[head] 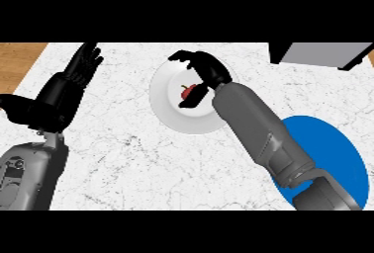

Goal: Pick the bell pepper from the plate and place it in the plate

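A red bell pepper lies on a white plate near the middle of the counter. My right hand hovers over that plate's far side with its fingers curled downward, the thumb reaching down beside the pepper; part of the pepper is hidden behind the thumb. Nothing shows clearly closed around the pepper. A blue plate sits at the right, partly covered by my right forearm. My left hand rests open at the left, fingers pointing away.
A grey box-like object stands at the back right corner. The white marble counter ends at a wooden strip at the far left.
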Tool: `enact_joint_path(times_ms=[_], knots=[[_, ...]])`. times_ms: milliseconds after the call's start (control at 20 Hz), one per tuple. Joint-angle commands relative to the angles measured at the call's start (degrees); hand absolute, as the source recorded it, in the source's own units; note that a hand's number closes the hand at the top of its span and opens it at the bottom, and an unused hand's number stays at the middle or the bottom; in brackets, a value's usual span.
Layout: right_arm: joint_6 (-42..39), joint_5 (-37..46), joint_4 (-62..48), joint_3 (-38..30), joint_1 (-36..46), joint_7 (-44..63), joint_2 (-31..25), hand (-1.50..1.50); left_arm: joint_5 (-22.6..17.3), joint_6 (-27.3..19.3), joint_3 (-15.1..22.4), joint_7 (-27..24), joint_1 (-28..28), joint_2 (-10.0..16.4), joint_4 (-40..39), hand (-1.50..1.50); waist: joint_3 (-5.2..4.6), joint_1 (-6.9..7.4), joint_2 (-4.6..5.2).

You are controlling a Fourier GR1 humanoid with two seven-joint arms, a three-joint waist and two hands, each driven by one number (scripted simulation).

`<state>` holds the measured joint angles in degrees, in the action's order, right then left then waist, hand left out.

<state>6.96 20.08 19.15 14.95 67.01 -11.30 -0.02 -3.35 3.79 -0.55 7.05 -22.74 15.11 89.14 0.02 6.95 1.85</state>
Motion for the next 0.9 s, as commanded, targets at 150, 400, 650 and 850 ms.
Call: enact_joint_path(times_ms=[150,400,650,850], knots=[[3.88,-11.11,2.01,-2.83,0.03,-3.88,0.02,-1.50,2.00,-2.60,1.89,2.20,-2.14,-2.43,0.59,0.00,0.07,0.42,-0.19],[0.56,-19.07,0.14,-8.49,2.06,-6.34,0.02,-1.50,0.76,-0.04,0.15,0.40,1.11,0.03,1.51,0.00,0.03,-0.74,-0.30],[0.27,-21.01,-4.00,-13.16,2.72,-9.82,-0.11,-1.50,-0.40,0.51,-2.41,-1.02,2.01,0.84,-0.47,0.00,-0.01,-3.42,-0.52],[-3.35,-22.57,-6.13,-15.79,0.50,-14.28,-4.38,-1.50,-0.11,0.07,-2.66,-0.47,2.27,0.74,0.19,0.00,0.02,-3.94,-0.54]])
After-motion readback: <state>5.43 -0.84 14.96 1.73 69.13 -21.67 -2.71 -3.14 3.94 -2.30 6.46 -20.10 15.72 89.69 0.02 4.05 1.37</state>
